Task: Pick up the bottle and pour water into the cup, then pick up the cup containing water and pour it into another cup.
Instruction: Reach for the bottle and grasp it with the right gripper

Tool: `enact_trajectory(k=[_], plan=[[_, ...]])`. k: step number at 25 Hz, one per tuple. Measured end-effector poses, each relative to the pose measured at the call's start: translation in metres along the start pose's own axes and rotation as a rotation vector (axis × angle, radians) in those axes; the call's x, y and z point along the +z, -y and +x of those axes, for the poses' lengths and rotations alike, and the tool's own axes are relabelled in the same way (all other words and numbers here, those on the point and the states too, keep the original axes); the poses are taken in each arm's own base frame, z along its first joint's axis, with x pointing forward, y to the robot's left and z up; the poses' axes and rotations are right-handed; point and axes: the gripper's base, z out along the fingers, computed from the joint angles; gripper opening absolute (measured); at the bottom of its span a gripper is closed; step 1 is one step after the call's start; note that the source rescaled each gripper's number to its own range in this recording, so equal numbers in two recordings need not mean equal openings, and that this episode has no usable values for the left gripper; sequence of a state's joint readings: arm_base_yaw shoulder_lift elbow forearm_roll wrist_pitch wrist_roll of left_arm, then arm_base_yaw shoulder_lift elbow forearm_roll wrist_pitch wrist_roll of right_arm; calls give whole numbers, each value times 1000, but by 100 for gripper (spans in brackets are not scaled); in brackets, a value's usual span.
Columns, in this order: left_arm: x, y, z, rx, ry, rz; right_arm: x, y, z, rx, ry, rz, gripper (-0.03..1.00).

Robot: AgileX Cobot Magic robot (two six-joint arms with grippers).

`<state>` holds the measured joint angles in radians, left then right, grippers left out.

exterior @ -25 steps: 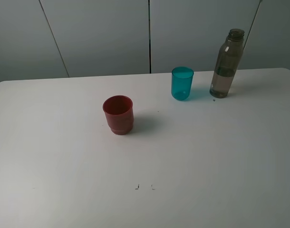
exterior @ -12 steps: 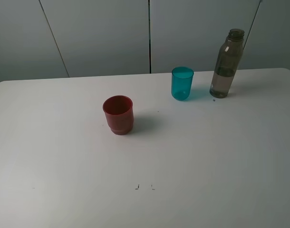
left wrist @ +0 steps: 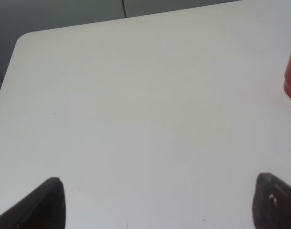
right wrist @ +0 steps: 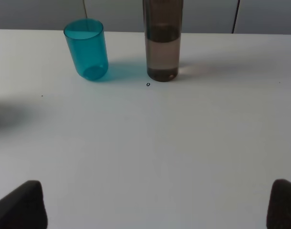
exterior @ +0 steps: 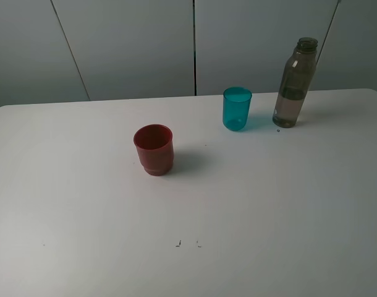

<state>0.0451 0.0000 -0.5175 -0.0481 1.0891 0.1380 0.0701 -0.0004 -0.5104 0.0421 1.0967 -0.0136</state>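
Tall slim smoky grey-brown translucent plastic bottle, part full: lightish, smooth, likely slippery and squeezable, so grab mid-body. Right gripper spread wide, empty; left gripper likewise.

we see open tabletop across the front, free to cross, red cup standing alone with room all round, teal cup and bottle near each other at the back, small gap between them, wall panels behind
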Motion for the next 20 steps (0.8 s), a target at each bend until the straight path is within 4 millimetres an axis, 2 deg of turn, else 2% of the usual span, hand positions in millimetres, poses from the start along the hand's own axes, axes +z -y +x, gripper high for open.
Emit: enact_trajectory(k=[16,20], plan=[[0,0,0,-2,0,0,1,-4,-1,21,-5,-40,100],[0,0,0,-4,0,0,6,-4,-14,24,-76,-39,100]])
